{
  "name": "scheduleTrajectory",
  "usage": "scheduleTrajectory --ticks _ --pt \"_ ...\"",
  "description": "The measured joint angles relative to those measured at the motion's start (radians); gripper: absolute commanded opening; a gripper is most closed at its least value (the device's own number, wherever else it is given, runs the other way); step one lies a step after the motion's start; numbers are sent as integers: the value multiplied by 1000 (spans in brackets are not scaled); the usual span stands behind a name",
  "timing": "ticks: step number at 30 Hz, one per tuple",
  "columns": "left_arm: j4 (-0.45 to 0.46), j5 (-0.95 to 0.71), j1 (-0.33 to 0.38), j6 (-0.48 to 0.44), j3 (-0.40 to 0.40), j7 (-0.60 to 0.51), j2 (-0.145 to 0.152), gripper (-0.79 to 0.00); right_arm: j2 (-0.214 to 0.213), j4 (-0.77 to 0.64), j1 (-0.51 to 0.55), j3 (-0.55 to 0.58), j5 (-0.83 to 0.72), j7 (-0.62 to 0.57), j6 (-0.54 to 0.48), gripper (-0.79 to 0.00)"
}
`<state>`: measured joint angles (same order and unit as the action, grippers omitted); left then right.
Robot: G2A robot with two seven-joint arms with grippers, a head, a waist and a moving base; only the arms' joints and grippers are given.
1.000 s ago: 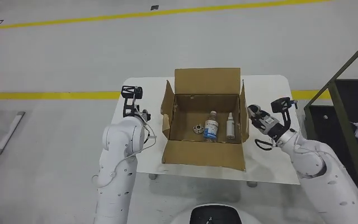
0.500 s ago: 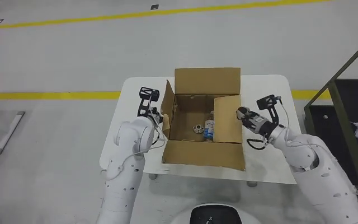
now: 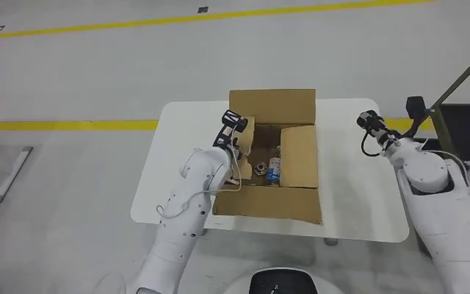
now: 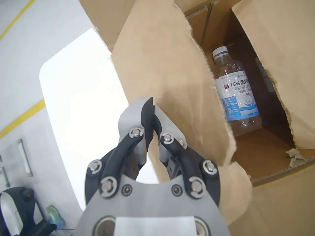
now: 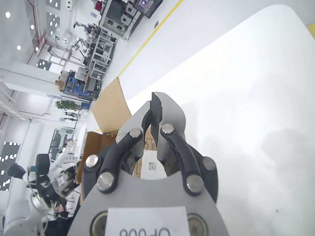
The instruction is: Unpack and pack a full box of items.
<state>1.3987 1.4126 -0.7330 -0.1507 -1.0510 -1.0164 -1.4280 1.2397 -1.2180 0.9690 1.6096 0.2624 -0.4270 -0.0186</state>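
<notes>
The cardboard box (image 3: 268, 202) stands open at mid-table, its back flap (image 3: 272, 106) upright. The right flap (image 3: 299, 156) lies folded in over the opening. The left flap (image 3: 247, 134) leans inward, and my left gripper (image 3: 233, 119) is shut with its tips against the flap's outer face (image 4: 172, 79). Inside lie a clear bottle (image 4: 235, 94) with a blue-and-white label and a small round metal part (image 3: 260, 169). My right gripper (image 3: 365, 118) is shut and holds nothing, over the table's far right, away from the box (image 5: 110, 104).
The white table (image 3: 352, 213) has bare surface on both sides of the box. A dark metal frame (image 3: 440, 110) stands just off the table's right edge, near my right arm.
My left gripper has swung right and pushed the left flap inward. My right gripper folded the right flap over the box, then drew back to the right.
</notes>
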Motion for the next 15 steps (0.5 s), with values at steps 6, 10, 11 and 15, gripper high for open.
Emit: scheduleTrajectory --ticks 6,10,11,15 --pt "-59 -21 27 -36 31 -16 -9 -785 10 219 -172 -66 -28 -29 -44 -785" --pt "-84 -27 45 -38 37 -20 -13 -785 21 350 -281 -128 -22 -64 -110 -785" --pt "-88 -29 49 -36 36 -20 -14 -785 24 377 -302 -142 -23 -74 -123 -785" --pt "-98 -37 60 -27 35 -21 -17 -785 37 482 -382 -199 -13 -104 -183 -785"
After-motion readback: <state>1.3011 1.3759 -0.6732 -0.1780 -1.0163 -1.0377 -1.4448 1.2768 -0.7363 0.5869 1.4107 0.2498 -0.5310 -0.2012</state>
